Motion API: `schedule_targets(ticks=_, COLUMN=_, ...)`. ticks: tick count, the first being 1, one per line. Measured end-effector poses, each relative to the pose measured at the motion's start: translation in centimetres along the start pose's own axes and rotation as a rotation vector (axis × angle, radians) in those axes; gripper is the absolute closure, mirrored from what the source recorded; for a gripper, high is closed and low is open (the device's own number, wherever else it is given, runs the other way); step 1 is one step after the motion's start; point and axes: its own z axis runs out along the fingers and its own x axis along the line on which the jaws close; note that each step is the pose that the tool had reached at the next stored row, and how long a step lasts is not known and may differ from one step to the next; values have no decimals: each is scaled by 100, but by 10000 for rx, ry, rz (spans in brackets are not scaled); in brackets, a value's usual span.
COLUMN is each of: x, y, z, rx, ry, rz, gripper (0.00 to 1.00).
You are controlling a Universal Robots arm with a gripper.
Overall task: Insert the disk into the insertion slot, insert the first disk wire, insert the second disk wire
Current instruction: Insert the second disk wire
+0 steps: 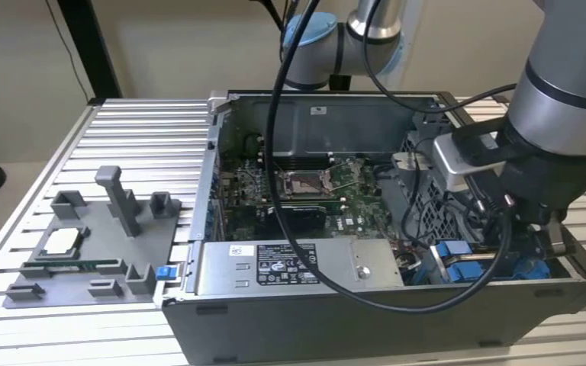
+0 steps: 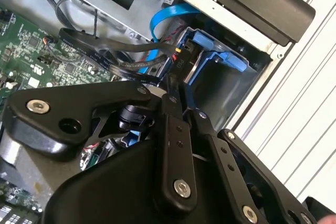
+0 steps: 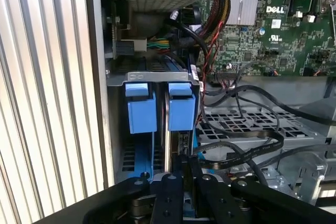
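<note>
The disk (image 3: 181, 106) is sitting on edge in the drive bay at the corner of the computer case (image 1: 375, 320), just beside the case's side wall. I am reading it as seated in its slot, because its bright blue carrier frame is standing level with the second blue carrier (image 3: 140, 107) next to it, and both are lined up under the same metal bay rail. In the first wrist view, only the blue tab and a thin dark edge of the drive are showing; the labelled face is hidden from me.

I am holding my pincer (image 3: 181, 169) directly over the disk's edge, with the two fingers drawn close together. In the second wrist view, the fingertips (image 2: 176, 85) are pressing in at a dark connector with thin coloured leads at the disk's end, beside the blue carrier (image 2: 218, 51). I cannot confirm whether the fingers are gripping that connector or only standing against it.

A flat blue data cable (image 2: 163, 24) is looping above the bay, and black cables (image 3: 236, 153) are trailing across the perforated cage toward the motherboard (image 1: 313, 191). The case is resting on the slatted aluminium bench (image 1: 140, 137), near a grey parts fixture (image 1: 89, 244).
</note>
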Motion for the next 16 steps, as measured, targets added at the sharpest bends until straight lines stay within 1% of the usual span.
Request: schedule_targets(ticks=16, x=-4, y=15, z=38, rx=34, ry=-4, rz=-3, gripper=100)
